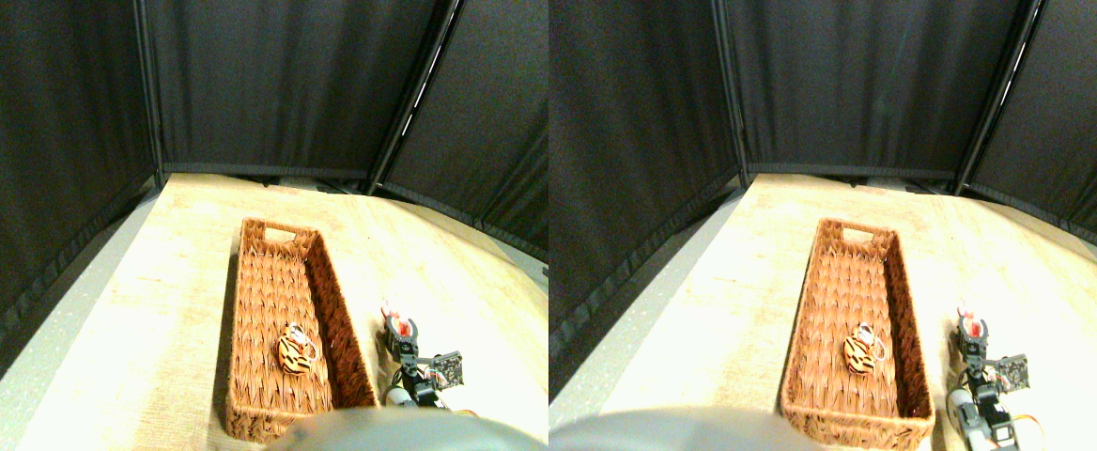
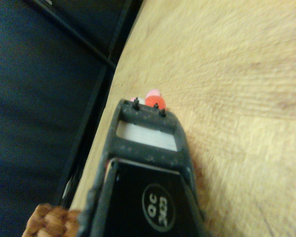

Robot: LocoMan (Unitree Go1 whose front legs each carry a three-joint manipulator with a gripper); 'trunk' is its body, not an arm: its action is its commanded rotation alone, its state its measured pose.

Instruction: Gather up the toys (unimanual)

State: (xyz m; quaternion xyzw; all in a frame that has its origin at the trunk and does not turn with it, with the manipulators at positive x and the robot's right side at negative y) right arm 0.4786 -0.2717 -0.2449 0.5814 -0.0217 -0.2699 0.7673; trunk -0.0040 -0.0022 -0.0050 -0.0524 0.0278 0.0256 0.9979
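Observation:
An orange-black striped tiger toy (image 1: 296, 354) with a keyring loop lies inside the long brown wicker basket (image 1: 240, 310), toward its near end. To the right of the basket, a red toy (image 1: 403, 326) sits at the tip of my right gripper (image 1: 405, 338), low over the wooden table. In the wrist view only a small red and pink edge of this toy (image 2: 152, 95) peeks past the dark gripper (image 2: 148, 109). The rest of the toy is hidden behind it.
The basket runs lengthwise down the middle of the light wooden table (image 1: 163, 310), and a corner of its weave (image 2: 49, 222) shows in the wrist view. Black curtains (image 1: 276, 85) close off the back and sides. The table's left edge (image 1: 88, 301) borders grey floor.

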